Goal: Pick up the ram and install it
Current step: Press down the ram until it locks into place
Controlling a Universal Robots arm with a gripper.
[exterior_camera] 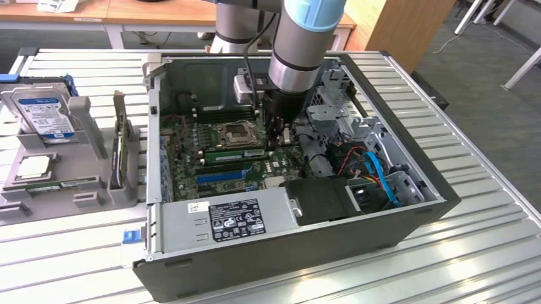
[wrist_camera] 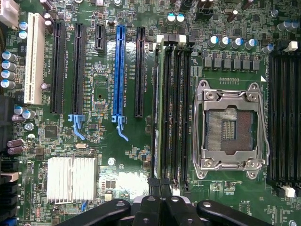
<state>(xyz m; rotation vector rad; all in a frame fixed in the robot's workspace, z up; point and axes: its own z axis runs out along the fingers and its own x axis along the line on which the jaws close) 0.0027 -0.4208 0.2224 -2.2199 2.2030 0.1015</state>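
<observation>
Black pincer (wrist_camera: 160, 200) linkages sit closest to the wrist camera, the two fingers (wrist_camera: 154, 184) pressed together over the end of a bank of memory slots (wrist_camera: 174, 110) on the green motherboard (wrist_camera: 136, 155). In that bank the ram (wrist_camera: 155, 108) stands on edge in the outermost slot, the one toward the expansion slots, seen as a thin green strip running the slot's length; whether it is fully seated cannot be told. Beside the bank lies the open CPU socket (wrist_camera: 229, 125) with its metal frame, and past it a second bank of black slots (wrist_camera: 284, 117). On the other side of the ram are a black expansion slot (wrist_camera: 139, 70), a long blue slot (wrist_camera: 119, 70) with a blue latch, more black slots and a white slot (wrist_camera: 34, 59); a finned silver heatsink (wrist_camera: 71, 179) sits near the pincer. In the exterior view, the grey power supply (exterior_camera: 224, 218) with its black label lies nearest, at the front edge of the open computer case (exterior_camera: 406, 221), which rests on a slatted metal worktop (exterior_camera: 473, 266). The arm (exterior_camera: 300, 44) reaches straight down into the case, and the pincer (exterior_camera: 279, 136) meets the board just beside the CPU socket (exterior_camera: 235, 134), at the end of the ram (exterior_camera: 239, 156) lying in its slot. On the exterior view's left, a grey fixture (exterior_camera: 80, 145) holds a hard drive (exterior_camera: 42, 111), an upright green card (exterior_camera: 118, 152) and a CPU (exterior_camera: 32, 166).
</observation>
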